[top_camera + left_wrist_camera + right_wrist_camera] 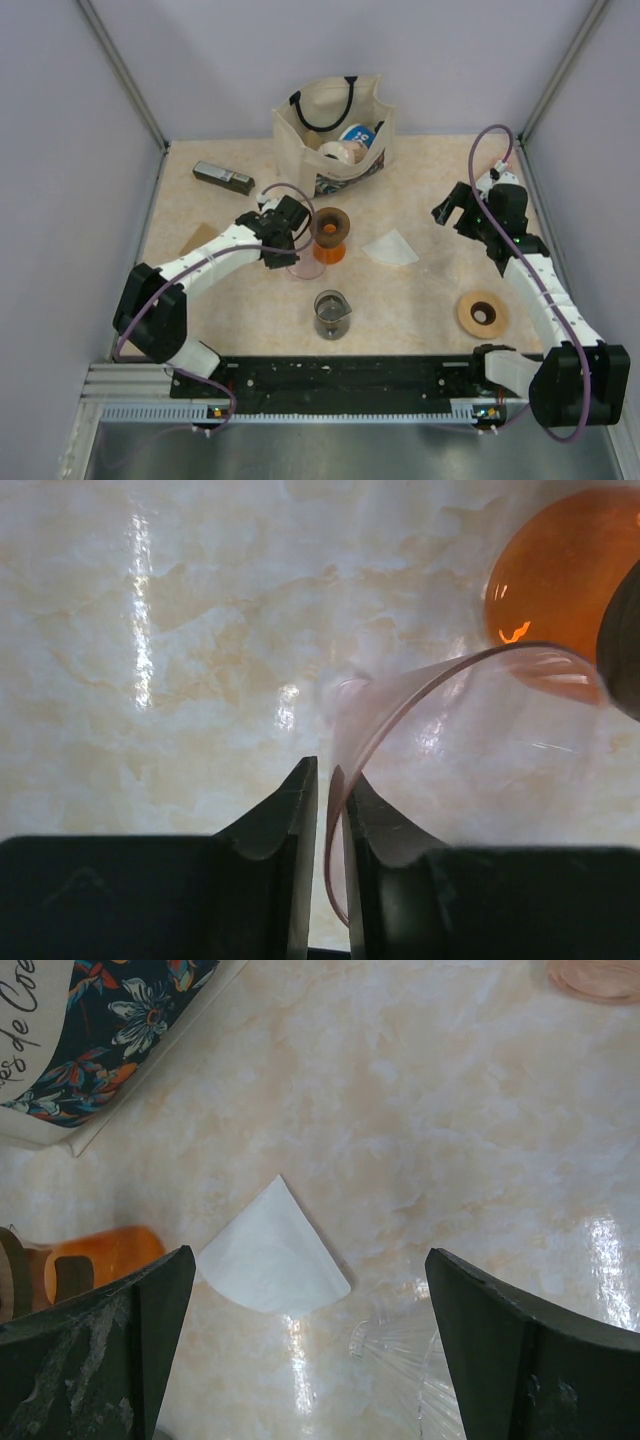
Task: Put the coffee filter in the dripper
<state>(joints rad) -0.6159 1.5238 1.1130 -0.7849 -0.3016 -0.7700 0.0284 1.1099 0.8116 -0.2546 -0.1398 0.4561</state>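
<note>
Left wrist view first: my left gripper (331,780) has its jaws drawn in to a narrow slot. The thin pinkish wall of the dripper (395,702) runs through that slot, pinched. From the jaws its rim sweeps toward the upper right of the frame, ending beside the orange stand (560,570). Which way its mouth faces I can't tell.

Right wrist view now: my right gripper (310,1251) is spread wide with nothing in it. Between its fingers I see the coffee filter (272,1255) flat on the table (450,1110), tip toward the top of the frame, curved edge toward the bottom, long axis top to bottom.

From above, the filter sits right of centre. The dripper is left of centre, well apart from it, just beside the stand with the dark brown ring (330,224) on top.
</note>
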